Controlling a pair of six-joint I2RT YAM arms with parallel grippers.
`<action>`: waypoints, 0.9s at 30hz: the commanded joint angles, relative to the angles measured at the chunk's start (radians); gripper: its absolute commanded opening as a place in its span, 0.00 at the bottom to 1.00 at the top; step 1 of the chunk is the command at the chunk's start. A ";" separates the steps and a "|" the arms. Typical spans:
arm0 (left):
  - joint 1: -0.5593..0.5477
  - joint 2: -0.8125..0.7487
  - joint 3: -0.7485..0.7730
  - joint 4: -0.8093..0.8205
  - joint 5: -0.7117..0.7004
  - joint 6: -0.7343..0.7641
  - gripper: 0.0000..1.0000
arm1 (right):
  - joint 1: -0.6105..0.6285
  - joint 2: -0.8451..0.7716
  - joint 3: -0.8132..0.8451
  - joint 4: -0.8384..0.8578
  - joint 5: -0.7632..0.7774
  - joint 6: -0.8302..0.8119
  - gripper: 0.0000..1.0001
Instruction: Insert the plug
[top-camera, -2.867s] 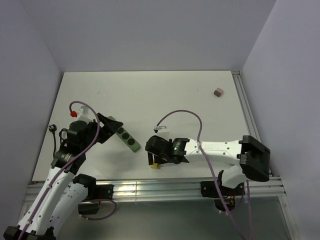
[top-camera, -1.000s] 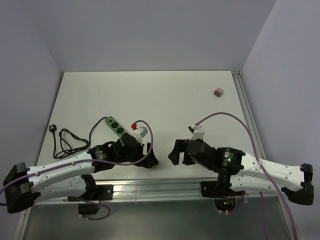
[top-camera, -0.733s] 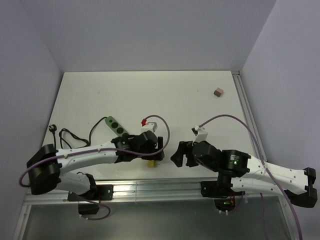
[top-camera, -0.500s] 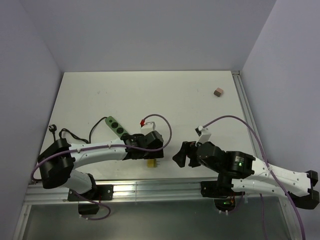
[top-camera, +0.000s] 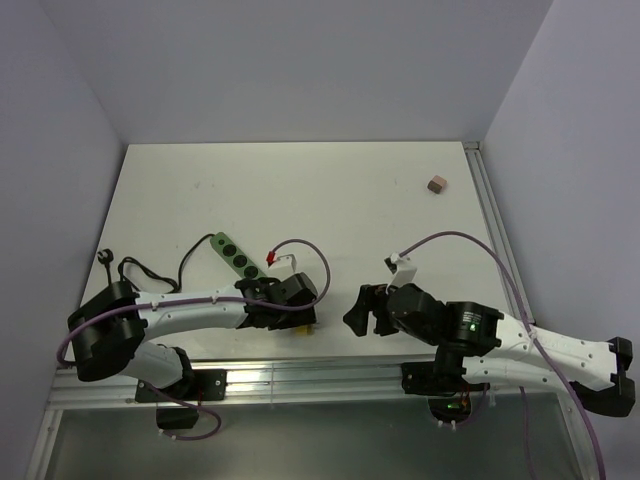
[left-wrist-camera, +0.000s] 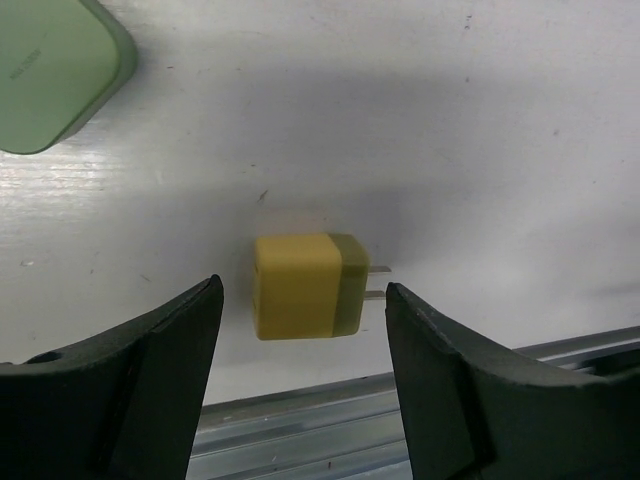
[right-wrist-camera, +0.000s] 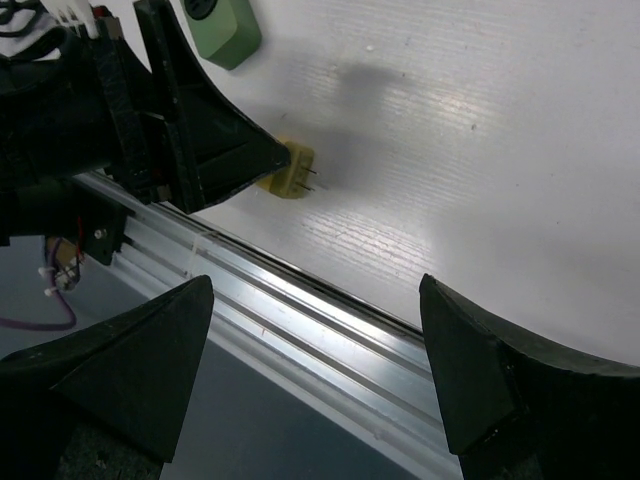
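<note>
Yellow plug (right-wrist-camera: 290, 178) lies (prongs sideways) between the left gripper's (left-wrist-camera: 304, 292) spread jaws, untouched; right gripper (right-wrist-camera: 315, 300) hangs spread, empty. Grasping step: next, pinch squarely, then reach the strip (top-camera: 238, 258).

The plug (left-wrist-camera: 305, 287) is laid on the counter (left-wrist-camera: 450, 120) between the left fingers (left-wrist-camera: 140, 390), with its prongs turned toward the one at the right of the wrist view. The power strip (left-wrist-camera: 50, 70) is set beyond them, on the opposite side. The right fingers (right-wrist-camera: 130, 370) are placed well apart from the plug.
</note>
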 joint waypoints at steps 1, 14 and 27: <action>-0.010 0.012 0.008 0.057 0.004 0.004 0.71 | -0.003 0.014 -0.017 0.038 0.000 0.009 0.90; -0.010 0.063 -0.009 0.084 0.048 0.024 0.56 | -0.004 -0.021 -0.056 0.044 0.008 0.051 0.90; -0.011 0.002 0.002 0.072 0.064 -0.006 0.00 | -0.004 0.040 -0.091 0.136 -0.024 0.029 0.89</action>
